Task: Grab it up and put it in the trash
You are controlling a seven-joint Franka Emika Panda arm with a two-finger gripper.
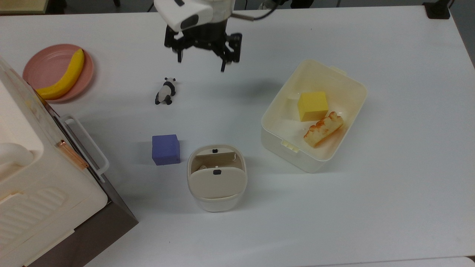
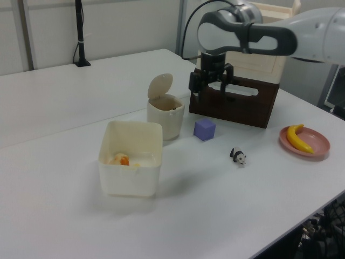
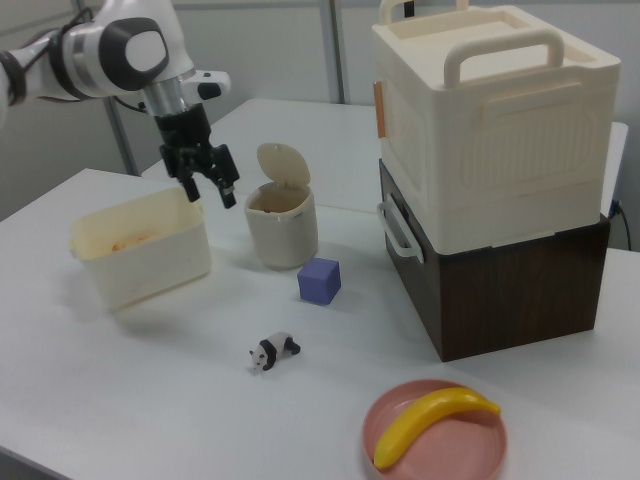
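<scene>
The small cream-beige trash bin (image 1: 217, 202) (image 2: 164, 123) (image 3: 282, 238) stands on the white table with its flap lid tipped up over a brownish opening. The paper wad is hidden; I take it to lie down inside the bin. My gripper (image 1: 202, 61) (image 2: 209, 90) (image 3: 209, 191) hangs in the air, open, with nothing between its black fingers. In the top view it sits well above the bin, near the frame's top edge. In the right view it hovers left of the bin, over the tub's corner.
A toy panda (image 1: 165, 92) lies below the gripper in the top view, a purple cube (image 1: 166, 149) beside the bin. A cream tub (image 1: 349, 79) with a yellow block and bread stands right. A pink plate (image 1: 42, 61) with a banana and a big appliance (image 1: 37, 185) sit left.
</scene>
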